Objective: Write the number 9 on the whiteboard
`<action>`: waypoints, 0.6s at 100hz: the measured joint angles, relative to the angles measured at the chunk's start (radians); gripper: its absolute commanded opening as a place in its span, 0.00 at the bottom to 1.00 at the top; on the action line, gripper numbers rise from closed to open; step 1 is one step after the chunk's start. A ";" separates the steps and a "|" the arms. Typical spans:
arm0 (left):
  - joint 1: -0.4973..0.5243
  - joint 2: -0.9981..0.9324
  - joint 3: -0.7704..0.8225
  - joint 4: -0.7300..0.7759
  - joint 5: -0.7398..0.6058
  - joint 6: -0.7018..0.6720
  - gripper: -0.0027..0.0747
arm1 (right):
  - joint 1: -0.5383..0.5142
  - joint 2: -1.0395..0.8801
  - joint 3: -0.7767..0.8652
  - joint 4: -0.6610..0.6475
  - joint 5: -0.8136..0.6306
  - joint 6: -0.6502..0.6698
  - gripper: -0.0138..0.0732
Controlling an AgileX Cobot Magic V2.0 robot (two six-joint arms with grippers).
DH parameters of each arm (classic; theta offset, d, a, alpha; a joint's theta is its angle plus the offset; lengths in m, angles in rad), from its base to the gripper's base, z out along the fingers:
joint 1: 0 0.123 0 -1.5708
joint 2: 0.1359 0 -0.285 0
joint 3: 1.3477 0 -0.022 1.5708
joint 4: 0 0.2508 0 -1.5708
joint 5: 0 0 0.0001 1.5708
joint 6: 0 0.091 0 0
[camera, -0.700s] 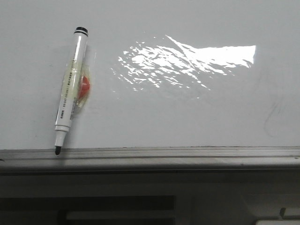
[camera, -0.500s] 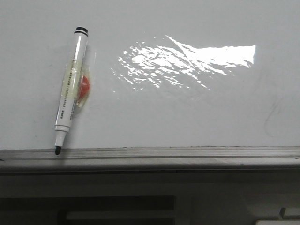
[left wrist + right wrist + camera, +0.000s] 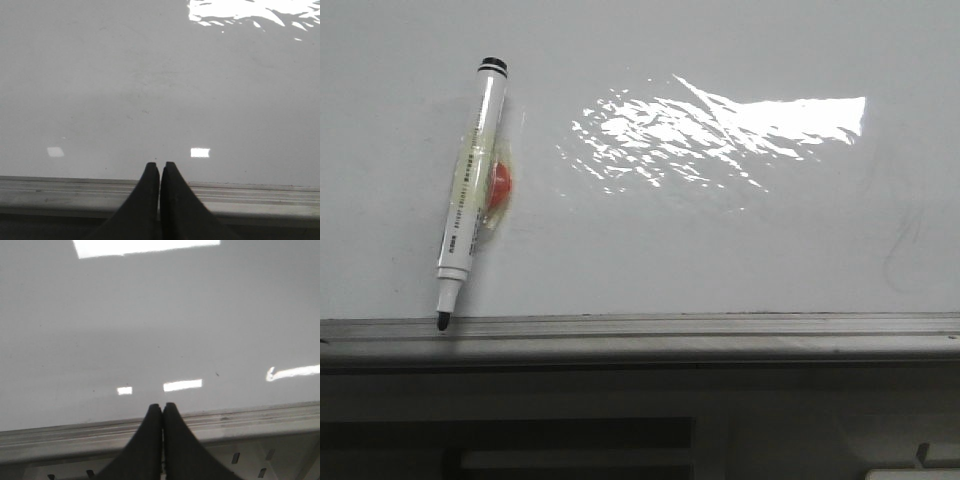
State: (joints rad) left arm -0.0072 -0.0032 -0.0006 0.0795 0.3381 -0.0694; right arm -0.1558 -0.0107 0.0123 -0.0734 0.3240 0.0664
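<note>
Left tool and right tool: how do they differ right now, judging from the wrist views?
Very little. The left tool hangs over a plain ledge, with window glare on the whiteboard beyond; the right tool hangs over a ledge stretch with dark specks, slotted holes beneath, and a rectangular reflection beyond. Shared: both are shut on nothing, tips at the ledge. The marker lies untouched on the board; no 9 shows yet.

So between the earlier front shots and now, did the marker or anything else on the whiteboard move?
Nothing visibly changed. The marker lies in the same place on the whiteboard, tip at the metal ledge, with the orange blob beside it. No 9 is drawn. The left gripper and right gripper show shut and empty at the ledge.
</note>
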 measured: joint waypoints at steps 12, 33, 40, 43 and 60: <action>0.000 0.000 0.000 0.002 0.000 0.000 0.01 | 0.000 0.000 0.000 0.000 0.000 0.000 0.08; 0.000 0.000 0.001 0.003 -0.034 0.000 0.01 | 0.000 0.000 0.000 -0.002 0.000 0.000 0.08; 0.000 0.000 0.001 0.003 -0.043 0.000 0.01 | 0.000 0.000 0.000 -0.002 0.000 0.000 0.08; 0.000 0.000 0.001 0.003 -0.045 0.000 0.01 | 0.000 0.000 0.000 -0.002 -0.003 0.000 0.08; 0.000 0.000 0.001 -0.030 -0.072 0.000 0.01 | 0.000 0.000 0.000 -0.002 -0.048 0.000 0.08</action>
State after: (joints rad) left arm -0.0072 -0.0032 0.0000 0.0500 0.2660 -0.0694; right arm -0.1558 -0.0107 0.0123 -0.0755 0.2762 0.0664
